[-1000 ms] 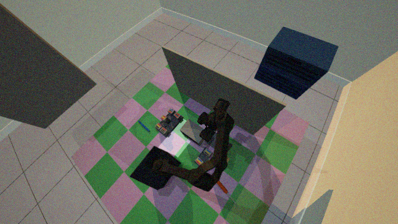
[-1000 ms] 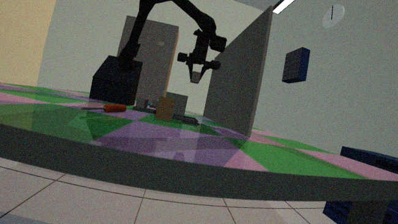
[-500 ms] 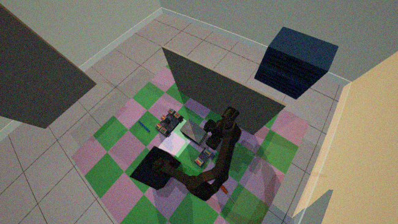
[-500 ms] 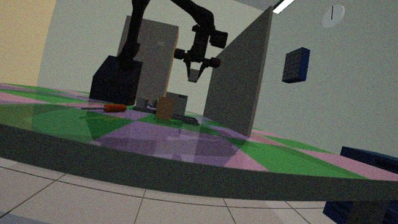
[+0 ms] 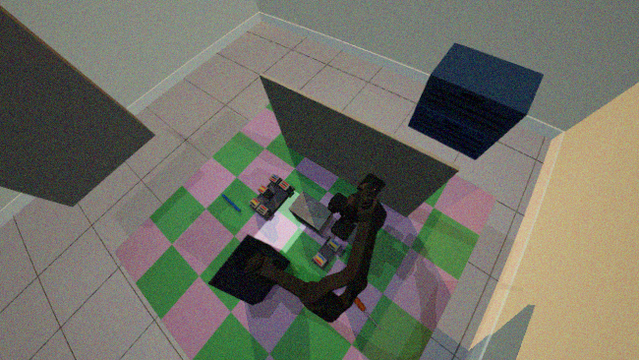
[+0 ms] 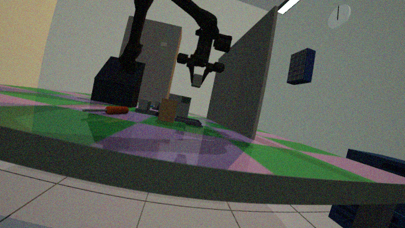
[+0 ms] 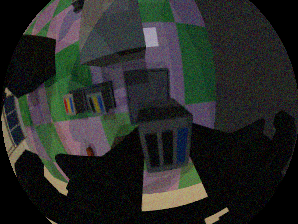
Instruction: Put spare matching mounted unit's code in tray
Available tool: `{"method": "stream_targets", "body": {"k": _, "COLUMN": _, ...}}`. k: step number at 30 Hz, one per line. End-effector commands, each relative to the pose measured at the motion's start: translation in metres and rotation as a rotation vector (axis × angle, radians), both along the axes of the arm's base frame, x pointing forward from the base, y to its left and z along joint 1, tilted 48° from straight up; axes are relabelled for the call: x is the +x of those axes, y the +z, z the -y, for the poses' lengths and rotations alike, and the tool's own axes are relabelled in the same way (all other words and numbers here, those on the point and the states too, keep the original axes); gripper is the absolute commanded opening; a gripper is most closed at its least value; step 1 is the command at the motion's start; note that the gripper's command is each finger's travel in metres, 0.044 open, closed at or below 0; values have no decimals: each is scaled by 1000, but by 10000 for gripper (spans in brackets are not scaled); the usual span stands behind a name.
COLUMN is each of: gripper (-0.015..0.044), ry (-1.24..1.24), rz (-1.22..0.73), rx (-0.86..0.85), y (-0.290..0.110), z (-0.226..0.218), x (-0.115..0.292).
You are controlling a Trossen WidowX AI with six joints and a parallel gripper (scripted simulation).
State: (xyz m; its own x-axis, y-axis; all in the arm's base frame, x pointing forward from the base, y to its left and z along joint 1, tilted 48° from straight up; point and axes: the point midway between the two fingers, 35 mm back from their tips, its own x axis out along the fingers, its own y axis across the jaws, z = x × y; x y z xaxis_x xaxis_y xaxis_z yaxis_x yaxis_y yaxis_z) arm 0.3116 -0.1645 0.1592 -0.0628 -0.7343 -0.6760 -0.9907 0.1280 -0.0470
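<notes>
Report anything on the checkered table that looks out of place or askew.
An orange-handled screwdriver lies loose on the mat near the arm's dark base, and a blue pen lies by the rack of spares; both look stray. The claw holds a small spare in mid-air. Nothing looks spilled or damaged.

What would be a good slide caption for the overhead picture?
Dark robot arm carries a small spare in its end effector above a checkered table.

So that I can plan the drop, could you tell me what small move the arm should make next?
Probably ease forward and down toward the tray, fingers kept shut. The gripper holds the spare high above the table, and in the wrist view the dark tray lies just ahead of it, not yet beneath.
</notes>
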Motion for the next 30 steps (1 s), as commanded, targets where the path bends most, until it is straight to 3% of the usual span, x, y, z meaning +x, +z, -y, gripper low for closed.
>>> {"method": "stream_targets", "body": {"k": 1, "gripper": 0, "ry": 2, "rz": -2, "rx": 2, "y": -4, "z": 3, "x": 1}}
{"method": "stream_targets", "body": {"k": 30, "gripper": 0, "ry": 2, "rz": -1, "rx": 6, "y": -24, "z": 24, "x": 3}}
